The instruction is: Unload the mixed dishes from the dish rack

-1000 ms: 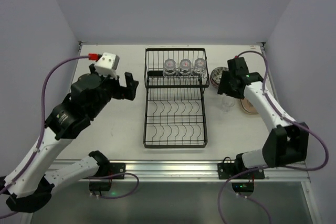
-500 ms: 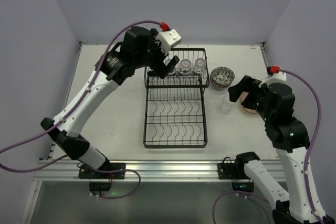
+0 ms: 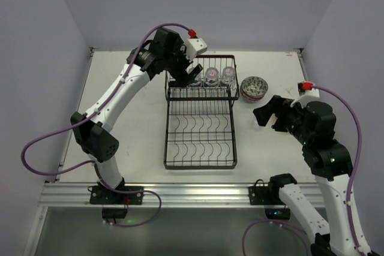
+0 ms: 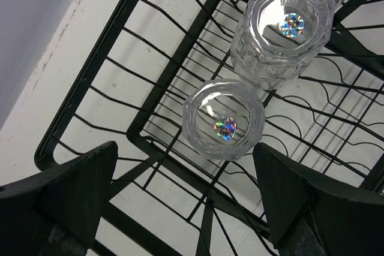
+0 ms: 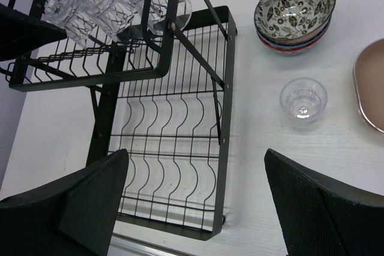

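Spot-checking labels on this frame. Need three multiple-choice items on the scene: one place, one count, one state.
1. Where does the loose cup stand?
A. on the table beside the rack, near the stacked bowls
B. in the rack's lower tray
C. inside the top bowl

2. How many shelf cups sit on the rack's upper shelf?
A. two
B. three
C. five

3. What state is the left gripper in?
A. shut on a cup
B. shut on a rack wire
C. open above a cup

Key:
1 A: the right wrist view shows it on bare table, apart from the rack and the bowls.
2 B: the top view shows three in a row.
3 C: the left wrist view shows its fingers wide apart, with a cup below them.
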`<state>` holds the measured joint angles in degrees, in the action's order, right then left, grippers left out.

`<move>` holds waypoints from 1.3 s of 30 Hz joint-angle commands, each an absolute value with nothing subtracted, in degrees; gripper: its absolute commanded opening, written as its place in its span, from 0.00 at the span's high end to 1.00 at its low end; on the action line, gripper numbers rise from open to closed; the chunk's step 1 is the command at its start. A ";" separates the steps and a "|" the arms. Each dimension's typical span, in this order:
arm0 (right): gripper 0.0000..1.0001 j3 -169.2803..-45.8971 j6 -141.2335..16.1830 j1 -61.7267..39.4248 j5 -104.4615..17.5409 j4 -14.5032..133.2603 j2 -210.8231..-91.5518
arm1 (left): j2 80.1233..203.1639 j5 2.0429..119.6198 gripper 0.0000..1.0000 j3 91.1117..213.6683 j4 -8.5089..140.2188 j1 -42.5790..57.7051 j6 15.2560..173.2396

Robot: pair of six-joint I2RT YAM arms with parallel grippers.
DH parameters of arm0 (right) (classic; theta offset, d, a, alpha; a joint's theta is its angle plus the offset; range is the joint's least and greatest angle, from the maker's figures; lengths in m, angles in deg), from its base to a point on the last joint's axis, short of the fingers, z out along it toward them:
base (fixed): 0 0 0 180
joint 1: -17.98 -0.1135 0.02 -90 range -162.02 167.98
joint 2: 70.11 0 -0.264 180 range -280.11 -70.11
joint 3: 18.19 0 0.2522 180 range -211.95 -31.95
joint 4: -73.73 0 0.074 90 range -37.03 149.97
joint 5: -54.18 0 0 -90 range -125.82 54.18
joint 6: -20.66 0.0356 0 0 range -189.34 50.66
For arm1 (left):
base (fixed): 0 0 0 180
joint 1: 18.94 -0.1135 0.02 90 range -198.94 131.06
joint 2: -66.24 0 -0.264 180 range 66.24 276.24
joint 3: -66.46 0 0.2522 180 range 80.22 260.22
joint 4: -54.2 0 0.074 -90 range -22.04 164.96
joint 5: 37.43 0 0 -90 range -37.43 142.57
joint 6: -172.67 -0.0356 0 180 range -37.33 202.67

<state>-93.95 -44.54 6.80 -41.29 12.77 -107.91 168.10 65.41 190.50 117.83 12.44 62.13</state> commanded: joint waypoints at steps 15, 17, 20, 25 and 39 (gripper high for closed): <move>0.04 -92.86 -46.14 6.99 -45.05 13.92 -108.25 | 172.76 72.87 0.11 194.39 117.00 12.18 61.22; 0.04 -92.69 -46.14 6.99 -45.13 14.01 -108.34 | 172.76 73.57 0.19 194.22 116.83 12.26 61.31; 0.04 -92.60 -46.31 6.99 -45.14 14.01 -108.60 | 173.02 74.10 0.34 194.21 116.74 12.26 61.31; 0.05 -92.77 -46.40 6.99 -45.22 13.92 -108.69 | 172.41 74.19 0.70 194.48 117.00 12.26 61.57; 0.04 -93.74 -44.39 6.99 -49.87 17.08 -107.29 | 157.15 68.21 1.00 190.90 102.36 12.18 72.80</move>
